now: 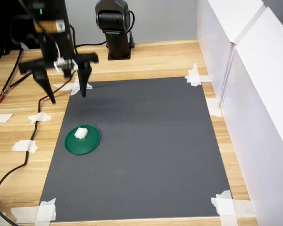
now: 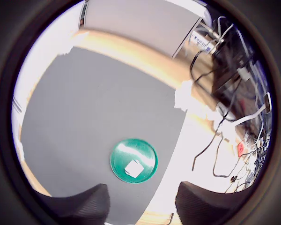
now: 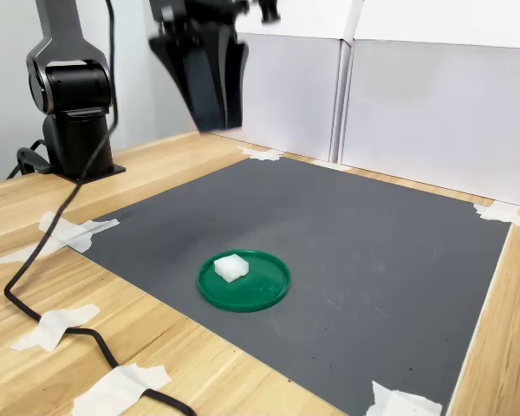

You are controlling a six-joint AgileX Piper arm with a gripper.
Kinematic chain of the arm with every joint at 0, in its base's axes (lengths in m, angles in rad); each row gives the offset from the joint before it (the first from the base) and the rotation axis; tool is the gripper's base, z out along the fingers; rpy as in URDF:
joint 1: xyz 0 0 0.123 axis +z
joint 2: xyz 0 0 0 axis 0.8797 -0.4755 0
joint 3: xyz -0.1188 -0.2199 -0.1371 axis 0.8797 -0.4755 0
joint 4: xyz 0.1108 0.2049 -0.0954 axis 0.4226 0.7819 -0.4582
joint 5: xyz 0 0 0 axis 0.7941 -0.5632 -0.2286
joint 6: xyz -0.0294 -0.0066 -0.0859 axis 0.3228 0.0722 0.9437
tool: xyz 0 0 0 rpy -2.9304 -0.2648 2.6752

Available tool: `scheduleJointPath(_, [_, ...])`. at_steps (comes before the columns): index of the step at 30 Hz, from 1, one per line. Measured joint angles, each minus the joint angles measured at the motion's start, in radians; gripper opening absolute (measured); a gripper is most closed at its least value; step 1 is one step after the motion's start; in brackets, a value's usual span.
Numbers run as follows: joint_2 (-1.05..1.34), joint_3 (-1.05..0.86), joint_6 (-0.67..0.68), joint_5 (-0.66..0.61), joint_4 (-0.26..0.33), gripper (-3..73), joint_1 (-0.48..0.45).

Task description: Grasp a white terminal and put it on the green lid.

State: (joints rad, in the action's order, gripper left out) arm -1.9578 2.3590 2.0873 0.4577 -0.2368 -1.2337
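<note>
White terminal (image 1: 80,133) lies on the green lid (image 1: 87,145) in both exterior views; in the first exterior view it sits off the centre, toward about twelve o'clock of the disc, and the wrist view shows it inside the raised rim. The lid rests flat on the dark grey mat (image 1: 146,150), which is taped to the wooden worktop (image 1: 19,108).

I judge the terminal to be light and stiff, a small chunky block of hard plastic with smooth, maybe a little slippery, faces. If it must be held again, the good place is across two opposite flat sides, low enough that the rounded edges do not let it slide out.

The tool (image 1: 68,93) hangs in the air well apart from the terminal, its two fingers spread wide and nothing between them. In the first exterior view the terminal is at about six o'clock from the tool, clearly lower. By my reading the placing seems done.
</note>
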Motion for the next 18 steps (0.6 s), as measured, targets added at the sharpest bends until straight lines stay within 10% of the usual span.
scheduleJointPath(7, [0.258, -0.002, -0.069, -0.045, 0.132, 4.4, 0.0])
scheduleJointPath(18, [0.481, -0.11, -0.447, 0.021, 0.221, -1.6, 0.0])
